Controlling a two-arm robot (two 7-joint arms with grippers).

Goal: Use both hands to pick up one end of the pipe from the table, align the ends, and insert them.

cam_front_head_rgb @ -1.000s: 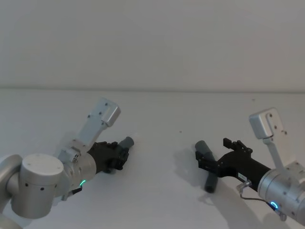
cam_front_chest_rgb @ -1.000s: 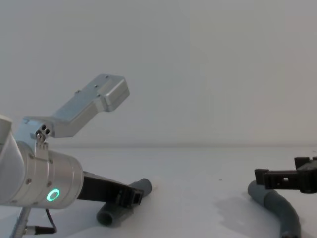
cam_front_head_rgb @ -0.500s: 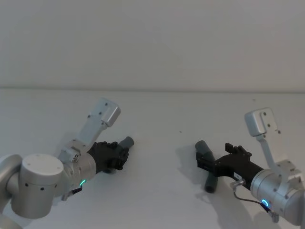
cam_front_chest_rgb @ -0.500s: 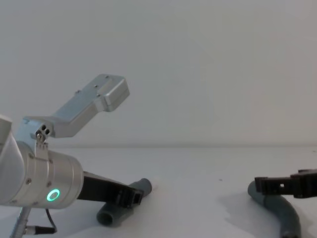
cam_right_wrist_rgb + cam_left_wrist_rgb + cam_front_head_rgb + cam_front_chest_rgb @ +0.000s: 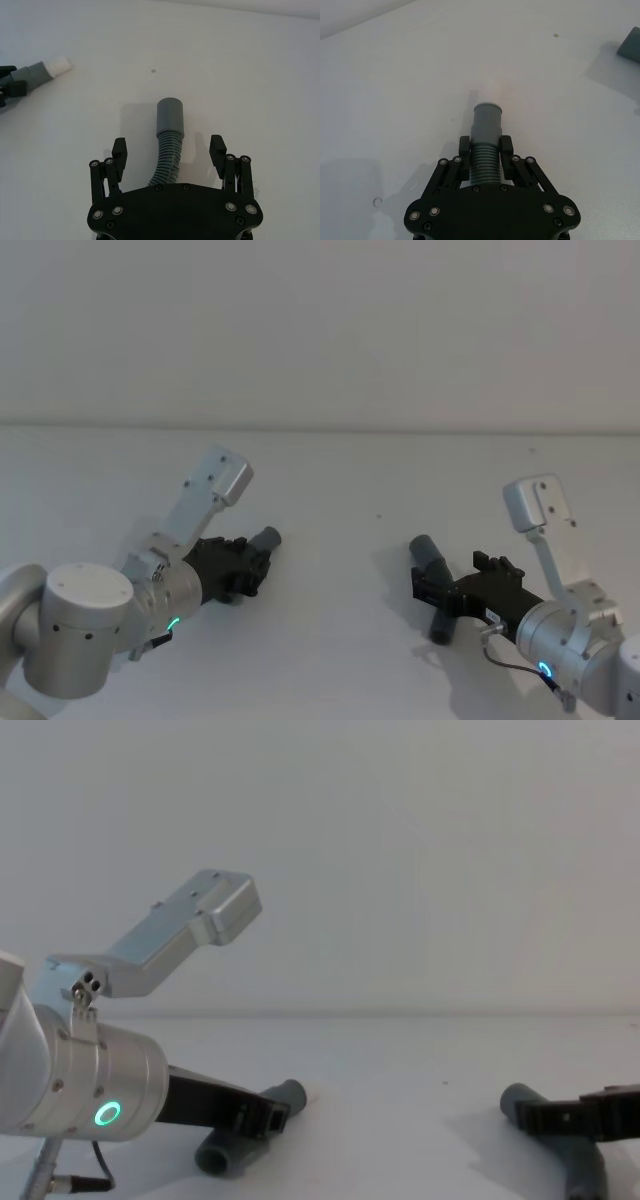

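My left tool [image 5: 485, 146] clamps the left piece [image 5: 485, 167] by its ribs, cuff [image 5: 486, 117] pointing over open tabletop [image 5: 340, 470]. My right tool [image 5: 169, 146] gapes wide astride the right piece [image 5: 170, 120], lying flat. White wall [image 5: 320, 330] behind.

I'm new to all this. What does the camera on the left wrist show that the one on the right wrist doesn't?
Left wrist view: the left tool shut on the ribbed body of the left pipe piece, its cuff poking out ahead. Right wrist view: the right tool open, fingers either side of the right pipe piece without touching it, and a white collar on the left pipe piece's tip, farther off. Both: the white table, and the other arm's piece at the picture's edge.
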